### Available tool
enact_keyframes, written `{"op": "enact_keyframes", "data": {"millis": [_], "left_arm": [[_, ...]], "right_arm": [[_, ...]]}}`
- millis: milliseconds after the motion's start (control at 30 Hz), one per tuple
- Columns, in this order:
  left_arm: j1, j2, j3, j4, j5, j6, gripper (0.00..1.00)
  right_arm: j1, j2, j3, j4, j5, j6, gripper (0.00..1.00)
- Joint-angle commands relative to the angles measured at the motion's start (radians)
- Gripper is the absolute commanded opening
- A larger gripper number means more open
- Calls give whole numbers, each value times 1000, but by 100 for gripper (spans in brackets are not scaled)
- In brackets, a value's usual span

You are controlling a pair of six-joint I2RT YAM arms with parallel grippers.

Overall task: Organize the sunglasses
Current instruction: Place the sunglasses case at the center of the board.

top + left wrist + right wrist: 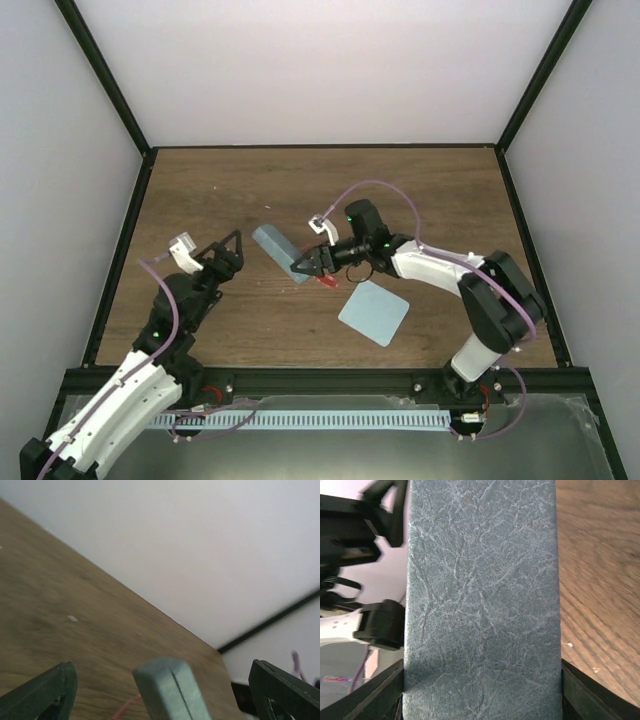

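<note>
The grey-blue case (278,250) is held slantwise in the air over the middle of the table. My right gripper (305,265) is shut on its right end. In the right wrist view the case (481,590) fills the whole gap, and both fingers (572,687) press its sides. The sunglasses (328,282) show as a bit of red just below that gripper, mostly hidden by it. My left gripper (238,250) stands open just left of the case's other end. In the left wrist view that end (167,687) sits between the spread fingers (47,692), apart from both. A thin red curve (125,705) lies beside it.
A light blue square cloth (374,312) lies flat on the table, below and right of my right gripper. Black frame posts and white walls close in the wooden table (200,190) on three sides.
</note>
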Motion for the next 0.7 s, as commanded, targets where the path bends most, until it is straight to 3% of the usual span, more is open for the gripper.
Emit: {"op": "enact_keyframes", "data": {"millis": [0,167,467,667], "left_arm": [[-3,-43,61,-255,-319,-76,95],[-3,-43,60,-254,-326,-76,95],[-3,92,81,-257,-318,-104,95],[-3,132,42,-181,-315,-84,95]], "right_arm": [[63,54,128,-123,135,-89,35],[139,157,216,-237,314,-146,35],[246,338,332,-361,613,-189,34],[304,398,391,-439,815,-195,33]]}}
